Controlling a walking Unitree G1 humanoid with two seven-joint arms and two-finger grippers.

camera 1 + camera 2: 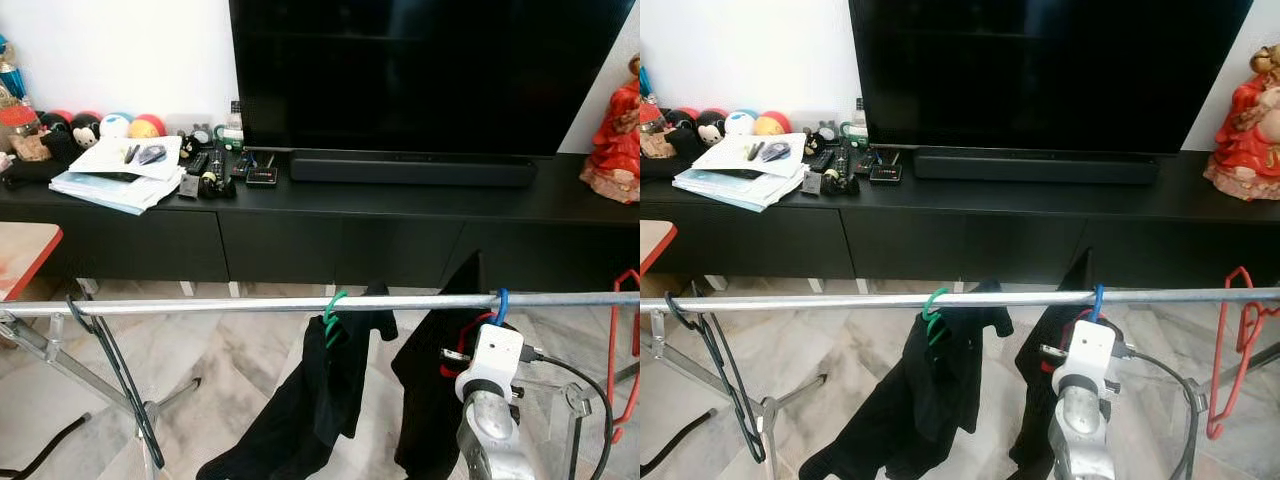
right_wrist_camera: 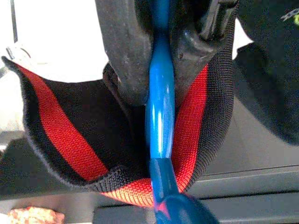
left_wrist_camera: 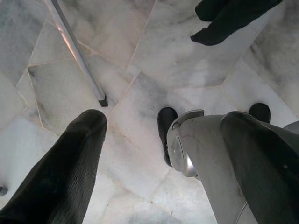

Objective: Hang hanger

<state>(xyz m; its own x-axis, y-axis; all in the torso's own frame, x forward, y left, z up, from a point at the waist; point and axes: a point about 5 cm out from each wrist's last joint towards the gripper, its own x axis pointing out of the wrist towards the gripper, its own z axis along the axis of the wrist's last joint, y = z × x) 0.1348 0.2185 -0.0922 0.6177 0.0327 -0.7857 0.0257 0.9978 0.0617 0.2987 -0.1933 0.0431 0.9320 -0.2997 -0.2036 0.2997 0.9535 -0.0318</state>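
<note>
Here right claw (image 2: 159,42) pinches glossy blue hanger (image 2: 160,126), red-trimmed black garment (image 2: 70,135) draped.

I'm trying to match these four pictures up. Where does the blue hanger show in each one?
Left eye view: blue hanger hooked over the metal rail, right of centre.
Right eye view: same hook on the rail, above the right pincer.
Left wrist view: I cannot find it.
Right wrist view: its neck runs between the black fingers.
Shared landmark: the rail.

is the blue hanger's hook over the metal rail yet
Yes, the blue hanger hooks over the metal rail, with the right gripper shut on its neck.
</note>
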